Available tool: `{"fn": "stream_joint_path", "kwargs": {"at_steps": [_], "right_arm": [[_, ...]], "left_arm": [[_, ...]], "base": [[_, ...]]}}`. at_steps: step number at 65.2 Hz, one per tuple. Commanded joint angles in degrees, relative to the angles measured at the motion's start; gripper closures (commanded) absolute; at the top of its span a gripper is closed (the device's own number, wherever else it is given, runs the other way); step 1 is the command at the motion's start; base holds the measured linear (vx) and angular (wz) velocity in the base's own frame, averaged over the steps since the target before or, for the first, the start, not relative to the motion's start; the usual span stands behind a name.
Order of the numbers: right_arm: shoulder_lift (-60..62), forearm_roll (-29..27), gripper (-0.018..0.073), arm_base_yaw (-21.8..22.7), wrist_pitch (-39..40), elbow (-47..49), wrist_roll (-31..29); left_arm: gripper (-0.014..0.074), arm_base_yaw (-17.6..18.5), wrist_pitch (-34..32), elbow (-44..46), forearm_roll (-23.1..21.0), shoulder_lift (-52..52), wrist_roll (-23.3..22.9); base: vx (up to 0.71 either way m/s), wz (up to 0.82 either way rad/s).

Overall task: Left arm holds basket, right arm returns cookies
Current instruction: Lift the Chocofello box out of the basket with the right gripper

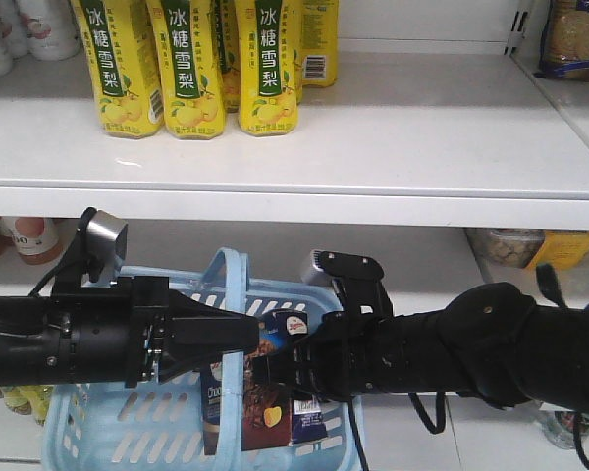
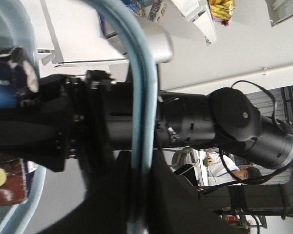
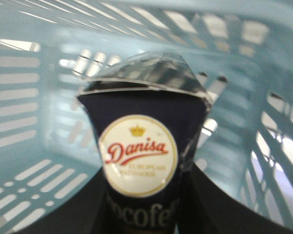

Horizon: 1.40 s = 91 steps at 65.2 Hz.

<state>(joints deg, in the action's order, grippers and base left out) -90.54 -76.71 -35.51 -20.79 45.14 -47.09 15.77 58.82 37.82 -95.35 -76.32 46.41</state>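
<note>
cookies [image 3: 136, 161] between right fingers [image 3: 224, 212], in basket [image 3: 29, 97]

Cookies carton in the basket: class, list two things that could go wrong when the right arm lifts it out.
1. The handle arches right beside the cookies and the right claw; lifting could snag the carton on it.
2. The basket seems held only by the left claw on that handle, so a snag might swing or tip it.
</note>
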Motion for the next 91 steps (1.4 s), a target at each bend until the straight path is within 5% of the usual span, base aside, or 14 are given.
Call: {"fn": "stream_joint_path", "kwargs": {"at_steps": [1, 19, 35, 50, 77, 91], "right_arm": [[4.9, 0.52, 0.0454, 0.24, 0.74, 0.35, -0.19], [12.78, 1.05, 0.0452, 0.24, 4.77, -4.76, 0.2], [21.25, 6.93, 0.0452, 0.24, 5.13, -6.91, 2.65], [27.64, 21.65, 0.0452, 1.25, 4.24, -7.04, 13.41], [41.91, 46.0, 0.0452, 19.89, -18.5, -0.53, 26.91], [46.46, 55.95, 0.0452, 22.4, -27.79, 9.12, 30.12]], "left_arm": [[0.0599, 0.23, 3.46, 1.87, -6.61, 1.88, 0.33], [0.0599, 0.23, 3.46, 1.87, -6.61, 1.88, 0.33], [0.0599, 0.23, 3.46, 1.87, -6.61, 1.88, 0.33], [0.0599, 0.23, 3.46, 1.87, -6.61, 1.88, 0.33], [0.0599, 0.23, 3.46, 1.87, -6.61, 1.88, 0.33], [0.0599, 0.23, 3.46, 1.87, -6.61, 1.88, 0.33]], "base": [[0.0, 0.0], [0.0, 0.0], [0.0, 0.0], [0.0, 0.0], [0.0, 0.0], [0.0, 0.0]]}}
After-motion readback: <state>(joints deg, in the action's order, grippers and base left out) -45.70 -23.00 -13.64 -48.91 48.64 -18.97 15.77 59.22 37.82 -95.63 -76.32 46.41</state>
